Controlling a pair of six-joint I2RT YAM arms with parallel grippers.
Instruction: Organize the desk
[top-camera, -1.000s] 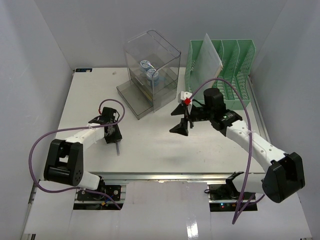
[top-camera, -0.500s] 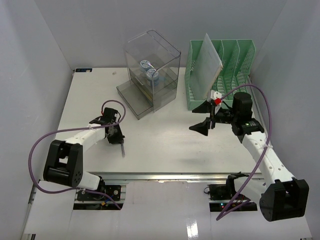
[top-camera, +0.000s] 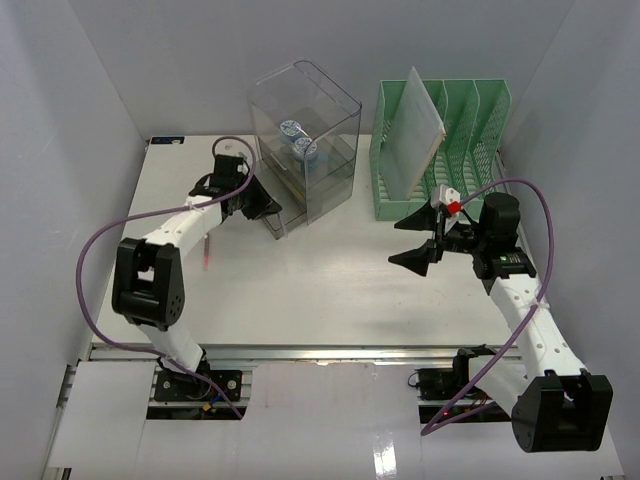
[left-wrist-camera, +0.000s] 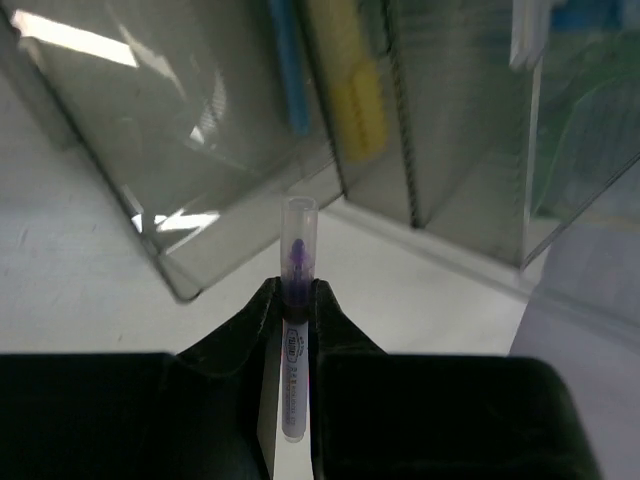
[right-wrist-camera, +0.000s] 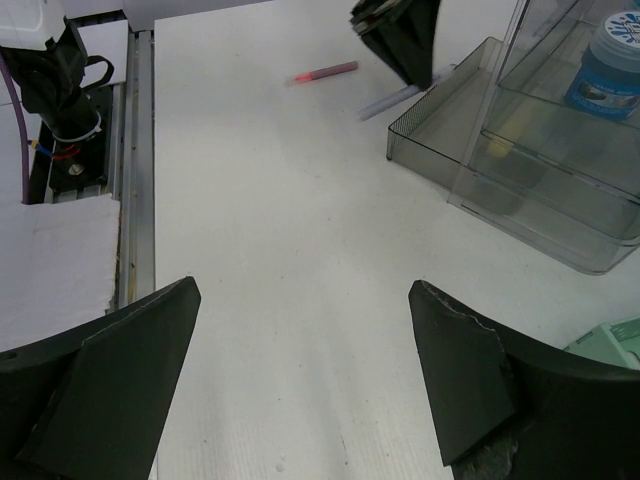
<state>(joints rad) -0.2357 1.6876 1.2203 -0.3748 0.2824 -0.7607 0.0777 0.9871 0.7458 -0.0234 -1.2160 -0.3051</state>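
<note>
The white desk (top-camera: 330, 290) carries a clear organizer (top-camera: 305, 140) with a low front tray. My left gripper (top-camera: 262, 208) is at that tray's front left corner, shut on a purple pen (left-wrist-camera: 297, 300) that points at the tray wall (left-wrist-camera: 250, 150). The right wrist view shows this gripper (right-wrist-camera: 400, 35) with the pen (right-wrist-camera: 390, 100) sticking out below it. A red pen (top-camera: 205, 255) lies on the desk to the left, also in the right wrist view (right-wrist-camera: 325, 72). My right gripper (top-camera: 412, 240) is open and empty above the desk's right middle (right-wrist-camera: 302, 290).
Two blue-lidded jars (top-camera: 300, 140) sit inside the organizer. A green file rack (top-camera: 450, 140) holding a white sheet (top-camera: 415, 130) stands at the back right. Yellow and blue items (left-wrist-camera: 355, 90) lie in the organizer's tray. The aluminium rail (top-camera: 330, 350) runs along the front.
</note>
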